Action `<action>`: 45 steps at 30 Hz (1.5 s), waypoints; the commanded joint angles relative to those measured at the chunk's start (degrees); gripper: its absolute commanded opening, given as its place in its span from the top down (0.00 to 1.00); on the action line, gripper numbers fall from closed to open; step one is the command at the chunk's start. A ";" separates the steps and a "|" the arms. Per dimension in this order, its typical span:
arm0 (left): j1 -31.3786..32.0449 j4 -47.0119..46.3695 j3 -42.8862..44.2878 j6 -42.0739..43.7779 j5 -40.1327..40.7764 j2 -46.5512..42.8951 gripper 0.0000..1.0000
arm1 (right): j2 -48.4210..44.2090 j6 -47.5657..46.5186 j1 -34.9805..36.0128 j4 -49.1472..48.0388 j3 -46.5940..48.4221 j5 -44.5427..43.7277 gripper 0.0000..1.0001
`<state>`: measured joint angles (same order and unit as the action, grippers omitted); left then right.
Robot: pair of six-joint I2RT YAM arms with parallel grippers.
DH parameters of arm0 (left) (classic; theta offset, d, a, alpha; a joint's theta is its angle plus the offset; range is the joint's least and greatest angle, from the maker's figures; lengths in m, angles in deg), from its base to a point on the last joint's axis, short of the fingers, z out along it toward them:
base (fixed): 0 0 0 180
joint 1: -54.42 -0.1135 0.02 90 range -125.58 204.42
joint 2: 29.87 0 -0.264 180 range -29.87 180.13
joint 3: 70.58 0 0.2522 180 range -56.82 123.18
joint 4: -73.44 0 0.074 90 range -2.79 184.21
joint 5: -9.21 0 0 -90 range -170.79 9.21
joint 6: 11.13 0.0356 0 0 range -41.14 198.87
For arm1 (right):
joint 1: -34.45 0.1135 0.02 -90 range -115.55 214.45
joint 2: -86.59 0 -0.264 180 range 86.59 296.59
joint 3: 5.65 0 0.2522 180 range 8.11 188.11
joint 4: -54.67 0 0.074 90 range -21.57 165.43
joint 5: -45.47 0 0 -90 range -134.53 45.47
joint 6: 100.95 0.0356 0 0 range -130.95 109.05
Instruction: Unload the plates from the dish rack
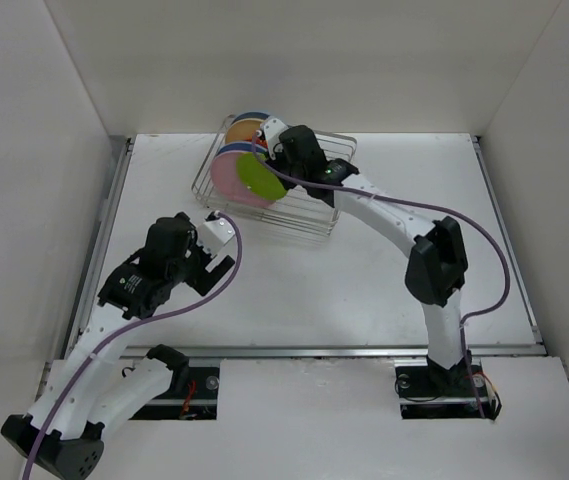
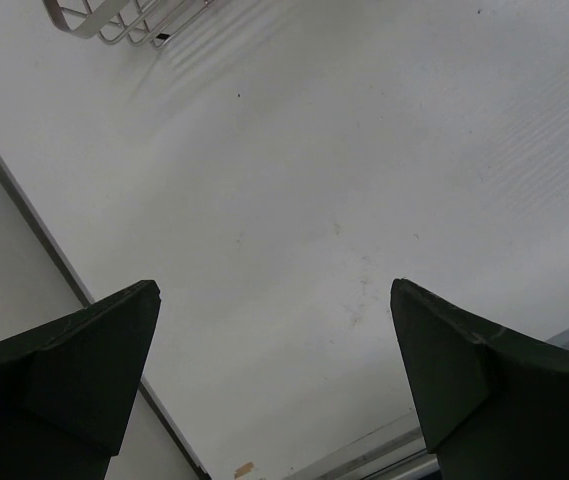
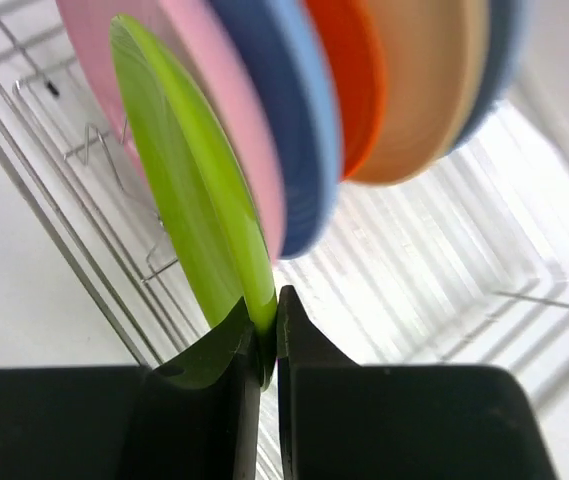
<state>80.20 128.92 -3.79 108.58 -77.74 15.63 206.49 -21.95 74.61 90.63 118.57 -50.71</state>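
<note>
The silver wire dish rack stands at the back middle of the table. In it stand on edge a lime green plate, a pink plate, a blue plate and further orange and tan plates. My right gripper reaches over the rack and is shut on the rim of the green plate. The pink plate, blue plate and orange plate stand just behind it. My left gripper is open and empty over bare table, left of the rack.
White walls close in the table on the left, back and right. A corner of the rack shows at the top of the left wrist view. A dark table edge strip runs along the left.
</note>
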 commanded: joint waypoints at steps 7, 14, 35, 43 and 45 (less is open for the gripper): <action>0.15 0.12 7.25 -3.17 0.98 1.87 0.00 | -15.91 3.61 2.20 -0.67 -3.58 -5.08 1.00; 0.15 -2.16 14.37 -7.82 11.54 8.73 0.00 | -27.51 15.45 2.20 0.48 -18.41 7.29 1.00; -19.62 19.20 64.82 -30.67 -3.66 62.16 0.27 | -31.21 42.38 2.20 -22.72 -59.74 26.31 0.85; -23.58 12.95 64.47 -33.14 -3.76 72.26 0.35 | -29.73 43.44 2.20 -22.72 -61.76 20.59 0.71; -23.58 10.85 65.44 -33.14 -3.22 73.85 0.35 | -28.67 43.44 2.20 -22.72 -61.24 20.59 0.71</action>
<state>56.13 143.30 59.58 76.82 -81.58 89.39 176.78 20.49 76.51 71.39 56.84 -28.46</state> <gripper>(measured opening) 0.650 0.286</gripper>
